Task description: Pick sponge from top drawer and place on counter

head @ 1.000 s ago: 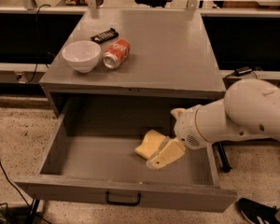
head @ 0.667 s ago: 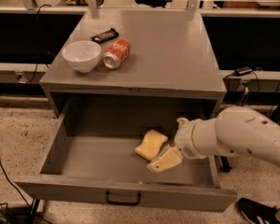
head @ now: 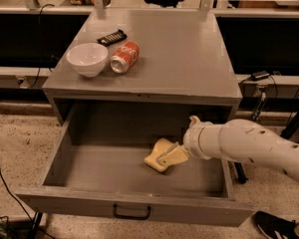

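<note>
Inside the open drawer (head: pixel 89 171), the gripper (head: pixel 165 159) sits at the sponge's (head: pixel 158 148) right edge; whether it grips cannot be told.

- Single camera, set high in front of the cabinet (head: pixel 57 102), looking down and forward at its open top drawer (head: pixel 104 171) and the desk (head: pixel 189 54) above.
- Mid-range: the whole cabinet fills the frame, floor (head: pixel 20 148) at the edges.
- The arm (head: pixel 249 146) enters from the right; its gripper (head: pixel 165 158) sits inside the drawer, right of centre.
</note>
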You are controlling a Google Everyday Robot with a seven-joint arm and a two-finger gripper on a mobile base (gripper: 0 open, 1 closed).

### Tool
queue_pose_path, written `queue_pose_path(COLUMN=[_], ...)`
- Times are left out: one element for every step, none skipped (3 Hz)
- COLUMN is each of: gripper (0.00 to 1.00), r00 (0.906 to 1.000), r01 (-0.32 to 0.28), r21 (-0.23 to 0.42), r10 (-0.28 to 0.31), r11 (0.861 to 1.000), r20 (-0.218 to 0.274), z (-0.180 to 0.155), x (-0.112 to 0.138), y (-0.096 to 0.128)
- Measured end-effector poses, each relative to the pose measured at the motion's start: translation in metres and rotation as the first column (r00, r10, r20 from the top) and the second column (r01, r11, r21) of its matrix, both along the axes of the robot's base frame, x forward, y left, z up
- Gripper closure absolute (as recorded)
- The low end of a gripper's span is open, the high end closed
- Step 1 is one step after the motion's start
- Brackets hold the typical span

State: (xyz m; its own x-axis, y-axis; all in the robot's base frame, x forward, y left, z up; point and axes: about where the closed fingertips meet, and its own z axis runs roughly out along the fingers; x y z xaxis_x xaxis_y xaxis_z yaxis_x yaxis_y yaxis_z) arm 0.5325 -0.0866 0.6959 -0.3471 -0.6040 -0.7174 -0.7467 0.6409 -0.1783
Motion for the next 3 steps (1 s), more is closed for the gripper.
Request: queue_pose_path(gripper=[0.00,0.00,0.00], r00=[1.0000,0.9992,0.9977], r01=[-0.007,-0.021,-0.022], r21=[0.052,0.101,0.153], r10=[0.007,0.025,0.032], r11=[0.999,0.995,0.988], r20=[0.000,-0.032,-0.061], z=[-0.017,-0.044,-0.067], x=[0.019,0.026,0.024], y=[0.013,0.030,0.038])
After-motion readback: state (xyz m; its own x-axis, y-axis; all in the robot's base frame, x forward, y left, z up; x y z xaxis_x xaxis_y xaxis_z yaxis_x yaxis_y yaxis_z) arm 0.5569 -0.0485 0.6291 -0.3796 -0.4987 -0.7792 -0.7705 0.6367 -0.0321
